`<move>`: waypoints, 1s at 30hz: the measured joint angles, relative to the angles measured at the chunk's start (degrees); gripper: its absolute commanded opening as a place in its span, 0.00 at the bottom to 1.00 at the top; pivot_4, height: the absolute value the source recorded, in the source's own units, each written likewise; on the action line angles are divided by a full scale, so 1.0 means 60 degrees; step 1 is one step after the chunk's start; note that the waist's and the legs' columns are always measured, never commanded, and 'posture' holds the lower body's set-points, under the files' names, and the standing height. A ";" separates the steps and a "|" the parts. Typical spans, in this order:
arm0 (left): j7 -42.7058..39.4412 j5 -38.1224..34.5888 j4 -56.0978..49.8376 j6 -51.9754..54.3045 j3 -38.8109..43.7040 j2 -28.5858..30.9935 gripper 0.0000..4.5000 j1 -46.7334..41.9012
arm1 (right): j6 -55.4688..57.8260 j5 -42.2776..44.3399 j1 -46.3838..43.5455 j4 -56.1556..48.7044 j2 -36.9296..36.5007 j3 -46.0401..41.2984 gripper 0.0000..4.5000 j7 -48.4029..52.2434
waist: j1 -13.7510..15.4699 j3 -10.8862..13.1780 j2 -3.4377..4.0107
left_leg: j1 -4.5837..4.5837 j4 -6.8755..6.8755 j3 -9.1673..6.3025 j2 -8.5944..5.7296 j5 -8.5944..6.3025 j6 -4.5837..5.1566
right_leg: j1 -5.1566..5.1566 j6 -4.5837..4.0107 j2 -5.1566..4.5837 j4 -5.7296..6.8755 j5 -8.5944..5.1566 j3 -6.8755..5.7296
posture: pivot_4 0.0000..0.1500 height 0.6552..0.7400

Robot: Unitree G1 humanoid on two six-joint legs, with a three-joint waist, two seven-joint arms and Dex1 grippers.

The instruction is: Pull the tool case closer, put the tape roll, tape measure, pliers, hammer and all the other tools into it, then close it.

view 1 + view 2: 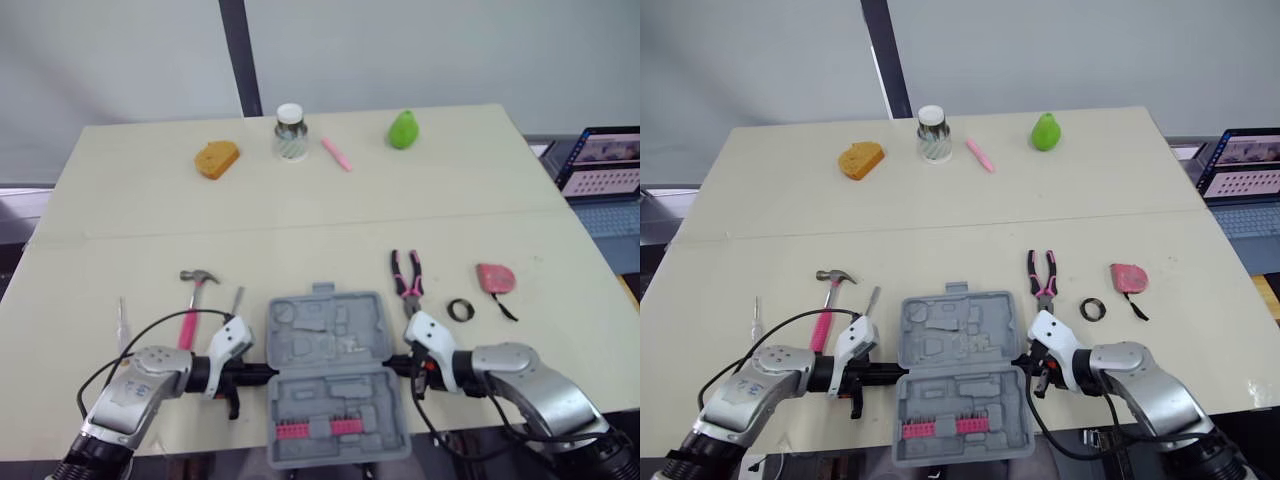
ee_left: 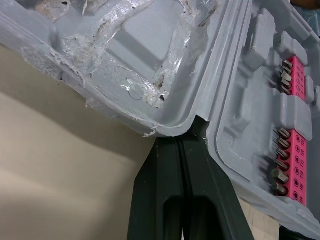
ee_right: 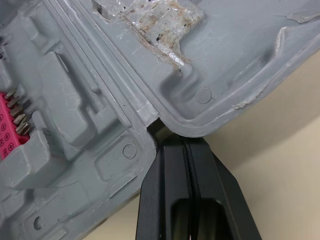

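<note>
case (image 1: 335, 375) lies open and flat at the near edge of the table (image 1: 300, 215), lid half farther out, tray half nearer with a pink bit strip (image 1: 320, 428) in it. left gripper (image 1: 262, 372) sits at the case's left side, level with the hinge line; its fingers (image 2: 165, 190) are pressed together, tips touching the hinge notch, holding nothing. right gripper (image 1: 393, 366) is at the case's right side on the same line, fingers (image 3: 167, 185) likewise pressed together, tips at the notch. left of the case: hammer (image 1: 192, 305), and a thin screwdriver (image 1: 237, 300) just beside the lid. right of the case: pliers (image 1: 408, 277) near the lid corner, then tape roll (image 1: 460, 310), then tape measure (image 1: 495, 277) farthest out. well beyond the case: orange block (image 1: 216, 159), jar (image 1: 290, 133), pink pen (image 1: 337, 154), green object (image 1: 404, 130).
</note>
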 measured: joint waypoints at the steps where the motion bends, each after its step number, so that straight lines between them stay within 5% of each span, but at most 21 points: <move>1: 0.0002 -0.0001 -0.0003 0.0002 0.0000 0.0002 0.00 0.0002 | 0.0003 0.0007 0.0001 0.0000 -0.0001 0.0000 0.01 0.0000 | 0.0001 0.0000 0.0000 | 0.0000 0.0000 0.0000 0.0000 0.0000 0.0000 | 0.0000 0.0000 0.0000 0.0000 0.0000 0.0000 | 1.00 0.93; 30: 0.0142 -0.0056 -0.0303 0.0153 0.0004 0.0092 0.00 0.0202 | 0.0036 0.0192 0.0107 -0.0055 -0.0106 0.0013 0.01 0.0000 | 0.0001 0.0000 0.0000 | 0.0000 0.0000 0.0000 0.0001 0.0000 0.0000 | 0.0000 -0.0001 0.0000 -0.0002 0.0000 0.0001 | 1.00 0.93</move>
